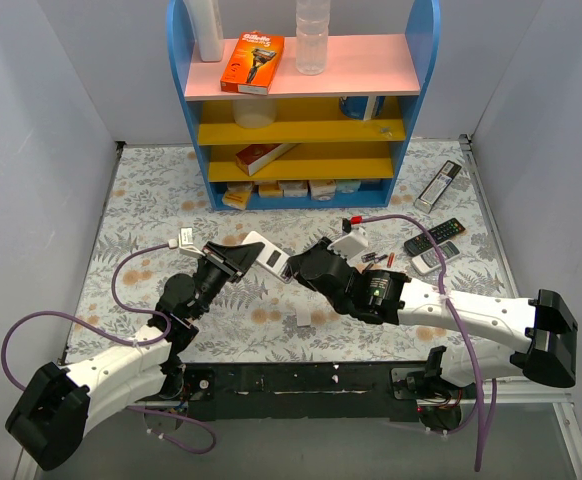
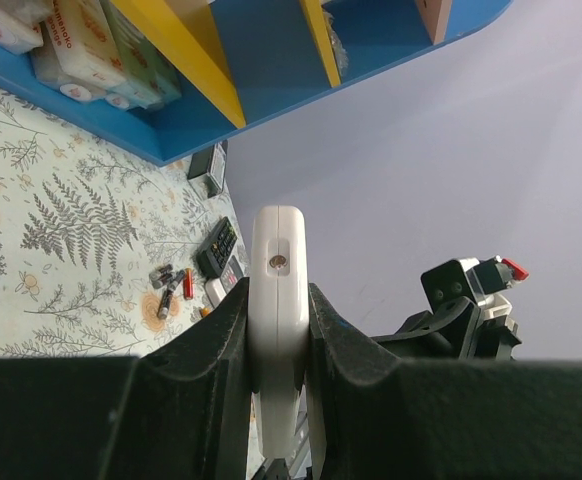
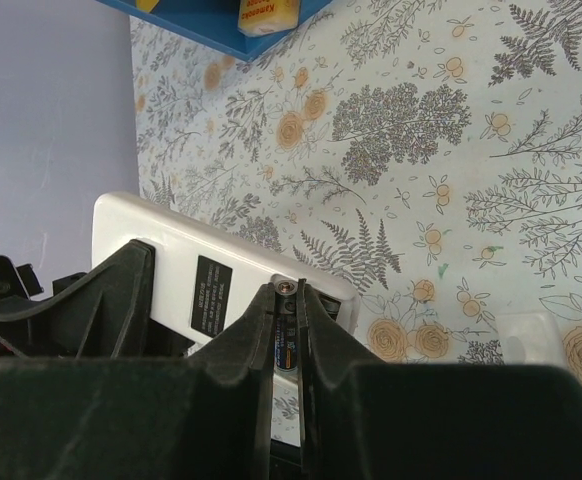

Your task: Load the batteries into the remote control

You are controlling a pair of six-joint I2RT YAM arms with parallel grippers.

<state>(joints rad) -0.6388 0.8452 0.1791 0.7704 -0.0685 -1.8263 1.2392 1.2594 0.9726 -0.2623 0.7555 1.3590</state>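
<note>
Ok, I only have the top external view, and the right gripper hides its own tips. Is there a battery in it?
Observer: Yes, the right wrist view shows a dark battery pinched in the right gripper, its metal tip by the white remote control.
Operator: How is the left gripper holding the remote?
Observer: The left wrist view shows the left gripper clamping it edge-on, both fingers pressed against its flat faces.
Operator: What faces that camera?
Observer: The remote's narrow edge, with a small brass-coloured screw hole.
</note>
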